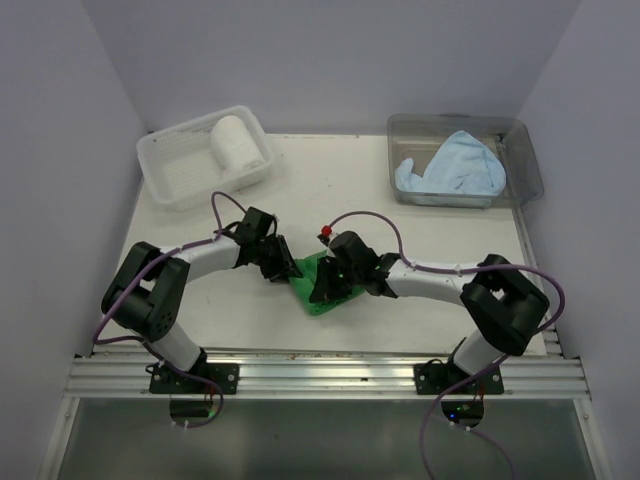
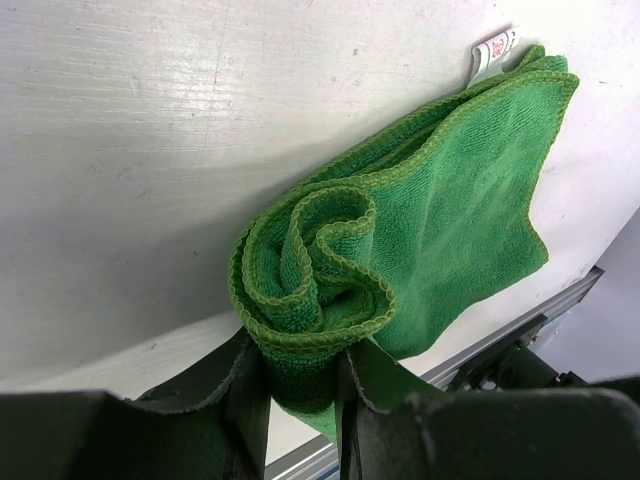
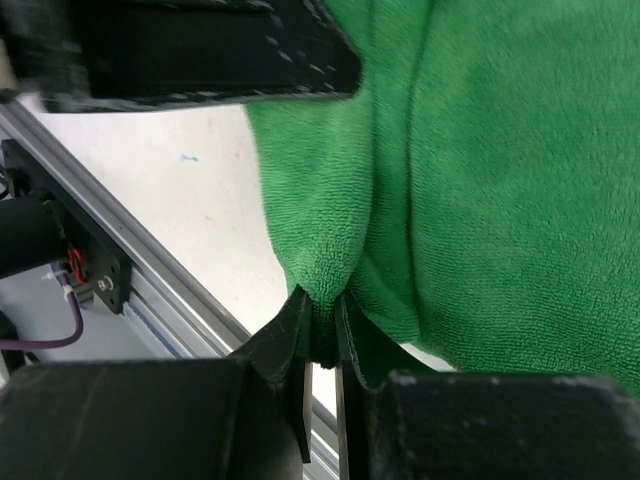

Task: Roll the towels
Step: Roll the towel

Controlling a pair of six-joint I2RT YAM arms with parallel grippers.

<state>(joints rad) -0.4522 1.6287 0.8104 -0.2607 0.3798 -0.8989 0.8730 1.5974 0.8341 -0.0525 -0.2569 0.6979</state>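
From above, the left fingers [image 1: 282,266] and right fingers [image 1: 322,287] cover most of the green towel [image 1: 318,300]. The right wrist view cuts it off at top and right, beside a blurred dark bar [image 3: 200,50]. The print on its tag [image 2: 493,47] is unreadably small.

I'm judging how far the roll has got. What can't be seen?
Top view: the left gripper and right gripper cover most of the bright green cloth towel; its roll is hidden.
Left wrist: the left gripper hides the roll's lower end.
Right wrist: the towel is cut by the top and right edges.
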